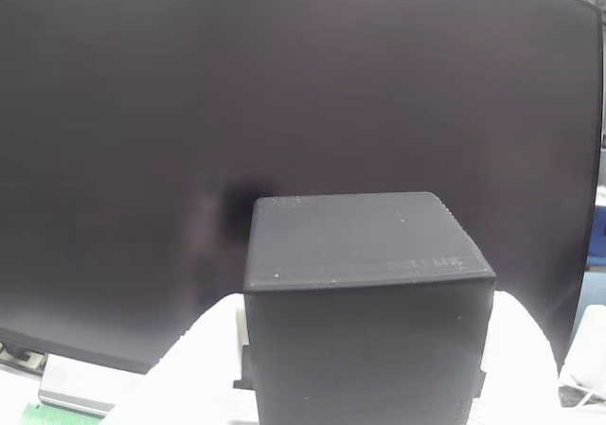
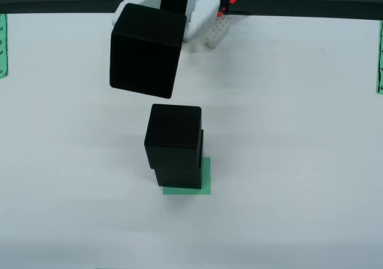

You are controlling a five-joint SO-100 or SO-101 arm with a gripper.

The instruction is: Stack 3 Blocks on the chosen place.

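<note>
In the view from above, two black blocks stand stacked on the chosen place (image 2: 206, 182), a green striped square patch; the upper block (image 2: 173, 128) sits slightly offset on the lower one (image 2: 181, 176). A third block (image 2: 146, 53) hangs in the air up and to the left of the stack, tilted, with my white gripper (image 2: 170, 14) shut on it. In the view that rides on the gripper, this block (image 1: 365, 255) sits between my gripper's (image 1: 365, 373) white fingers (image 1: 204, 349).
Green striped strips lie at the left edge (image 2: 2, 41) and right edge (image 2: 379, 59) of the white table. A big flat black panel (image 1: 284, 84) stands behind the held block. Wires (image 2: 230, 2) and a white part (image 2: 216, 34) sit by the arm.
</note>
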